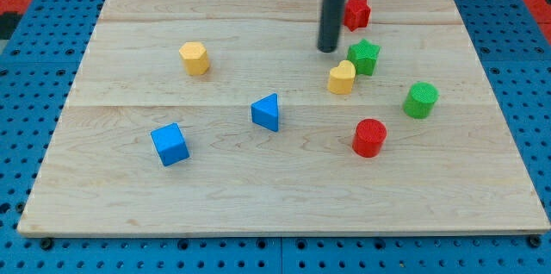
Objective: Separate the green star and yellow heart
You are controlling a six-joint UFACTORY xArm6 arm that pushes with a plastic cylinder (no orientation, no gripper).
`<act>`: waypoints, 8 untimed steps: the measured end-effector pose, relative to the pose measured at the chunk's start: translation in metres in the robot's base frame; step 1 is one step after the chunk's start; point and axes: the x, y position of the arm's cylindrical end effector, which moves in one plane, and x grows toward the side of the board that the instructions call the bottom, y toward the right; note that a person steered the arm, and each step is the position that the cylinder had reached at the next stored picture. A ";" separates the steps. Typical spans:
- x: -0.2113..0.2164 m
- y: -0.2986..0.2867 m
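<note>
No readable text or labels appear anywhere.

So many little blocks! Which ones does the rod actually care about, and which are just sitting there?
In the job:
green star
yellow heart, touching the star
my tip, just left of the star

Lying about:
red star
yellow hexagon
blue triangle
blue cube
red cylinder
green cylinder

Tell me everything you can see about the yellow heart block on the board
The yellow heart is a small, chunky block, plain matte yellow, lying flat with its heart face up on the wooden board, right of centre. The green star sits against it on its upper right, touching or nearly so. My tip stands just off its upper left, apart from it. The red cylinder lies below it, well clear.
</note>
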 end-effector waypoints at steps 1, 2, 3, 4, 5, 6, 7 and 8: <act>0.027 -0.045; 0.032 -0.023; 0.037 -0.060; 0.094 -0.059; 0.112 0.044; 0.085 0.076; 0.065 0.076; 0.048 -0.016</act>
